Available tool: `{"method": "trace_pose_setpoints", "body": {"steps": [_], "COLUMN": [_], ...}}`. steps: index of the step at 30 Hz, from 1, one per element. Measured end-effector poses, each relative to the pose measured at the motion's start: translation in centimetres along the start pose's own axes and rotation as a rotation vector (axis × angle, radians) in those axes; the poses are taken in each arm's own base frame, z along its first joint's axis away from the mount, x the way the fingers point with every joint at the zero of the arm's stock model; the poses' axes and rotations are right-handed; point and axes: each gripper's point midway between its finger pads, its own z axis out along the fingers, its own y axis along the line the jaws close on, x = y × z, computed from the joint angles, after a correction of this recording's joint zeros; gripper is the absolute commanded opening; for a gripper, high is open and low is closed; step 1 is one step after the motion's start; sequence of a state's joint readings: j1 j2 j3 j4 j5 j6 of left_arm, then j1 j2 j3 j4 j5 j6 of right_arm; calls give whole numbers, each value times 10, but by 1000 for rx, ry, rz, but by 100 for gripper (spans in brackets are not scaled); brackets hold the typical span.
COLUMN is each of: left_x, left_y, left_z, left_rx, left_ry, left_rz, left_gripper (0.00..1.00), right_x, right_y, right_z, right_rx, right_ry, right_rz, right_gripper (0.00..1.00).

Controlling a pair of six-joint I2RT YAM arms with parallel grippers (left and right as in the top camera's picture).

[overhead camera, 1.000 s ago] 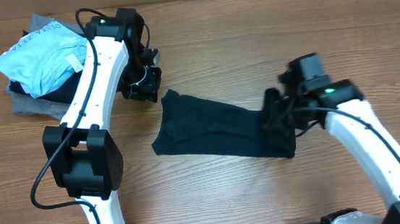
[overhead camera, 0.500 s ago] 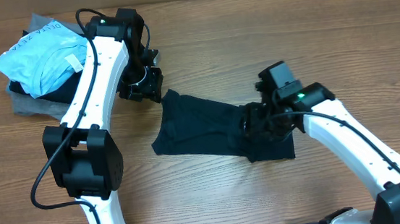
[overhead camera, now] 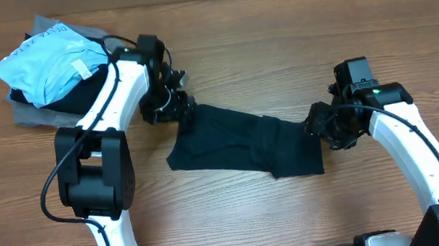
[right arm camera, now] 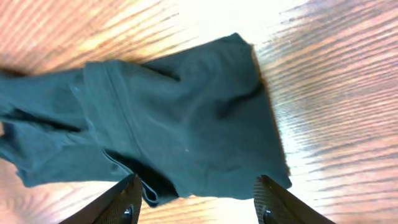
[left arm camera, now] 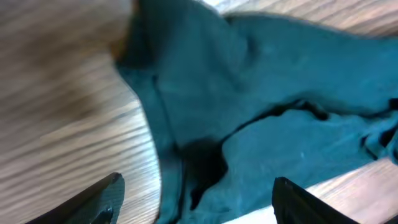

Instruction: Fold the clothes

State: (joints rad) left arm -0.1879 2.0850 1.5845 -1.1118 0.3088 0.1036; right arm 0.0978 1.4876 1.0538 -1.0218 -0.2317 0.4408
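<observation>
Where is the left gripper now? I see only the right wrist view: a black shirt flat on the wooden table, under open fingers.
Observer: The left gripper is over the other end of the black shirt, at the upper left corner of the cloth as the overhead view shows it.
Operator: Does it hold that corner?
Observer: No grip shows. In the left wrist view its fingers stand wide apart, with the cloth lying loose below them.
</observation>
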Motion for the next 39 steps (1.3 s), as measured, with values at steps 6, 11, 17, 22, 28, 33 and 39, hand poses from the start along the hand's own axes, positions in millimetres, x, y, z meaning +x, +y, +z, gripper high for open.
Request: {"method": "trace_pose_setpoints", "body": {"steps": [6,11,17,22,28,33,39], "left_x": [21,29,25,32,61,36,-10], "left_y": [-4,-9,-12,-15,-8,2,-9], "left_z": [30,36,45,49,38,-23,-92], "left_rx": [69,105,130,157,174,157,116], "left_ry": [39,10,-71,-49,116,93,-72], "left_rz": [51,121,158,140,21,-49,-59], "left_gripper": [75,62,8,4,4,4,4], "right_x": [1,1,1,2,2,2,2], "right_y": [0,0,0,-1,-1,-1,-1], "right_z": [0,0,0,0,0,0,0], "right_rx": [1,2,1,4,5,5,5], "right_ry": [3,3,3,7,9,10,8], "right_rz": [-16,-22,-22,-21,-21,-20,-21], "right_gripper": [61,61,61,61,61,61,62]}}
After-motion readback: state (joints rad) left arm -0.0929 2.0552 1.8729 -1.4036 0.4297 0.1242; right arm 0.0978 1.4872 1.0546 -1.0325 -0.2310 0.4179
